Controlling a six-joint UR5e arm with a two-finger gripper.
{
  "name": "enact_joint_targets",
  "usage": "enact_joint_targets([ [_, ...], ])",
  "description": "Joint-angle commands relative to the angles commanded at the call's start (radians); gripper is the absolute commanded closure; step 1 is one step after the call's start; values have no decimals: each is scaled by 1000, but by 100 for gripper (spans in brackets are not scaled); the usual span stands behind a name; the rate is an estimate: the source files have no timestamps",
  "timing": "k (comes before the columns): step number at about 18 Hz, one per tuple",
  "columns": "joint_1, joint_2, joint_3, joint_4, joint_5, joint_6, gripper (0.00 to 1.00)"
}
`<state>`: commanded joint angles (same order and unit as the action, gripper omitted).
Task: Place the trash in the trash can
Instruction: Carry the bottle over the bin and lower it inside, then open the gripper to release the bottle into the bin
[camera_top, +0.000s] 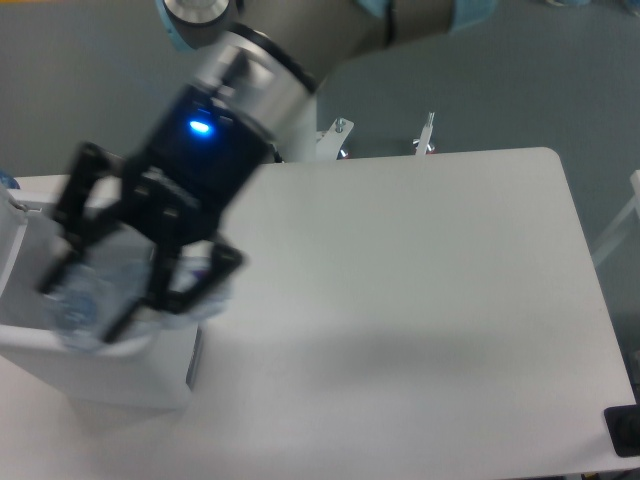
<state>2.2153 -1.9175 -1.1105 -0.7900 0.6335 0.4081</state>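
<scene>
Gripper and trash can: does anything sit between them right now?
Only the held bottle. In the camera view, the gripper hangs over the trash can opening with the bottle between its fingers.

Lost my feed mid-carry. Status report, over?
Gripper shut on bottle, blurred. Bottle held over the bin opening, not released. Nothing in the way.

Gripper (105, 290) with bottle (100, 298) fills trash can (120, 365) mouth.

Bottle (100, 300) – clear plastic; bin (120, 375) – smooth white plastic
</scene>
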Motion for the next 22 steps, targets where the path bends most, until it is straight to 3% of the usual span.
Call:
enact_joint_targets([
  [5, -49, 43, -101, 3, 0, 14, 63],
  [10, -58, 38, -150, 3, 0, 35, 60],
  [13, -58, 44, -184, 3, 2, 58, 41],
  [15, -58, 46, -202, 3, 2, 87, 6],
  [16, -58, 49, -212, 3, 3, 92, 0],
  [22, -39, 63, -250, 0, 31, 90, 0],
])
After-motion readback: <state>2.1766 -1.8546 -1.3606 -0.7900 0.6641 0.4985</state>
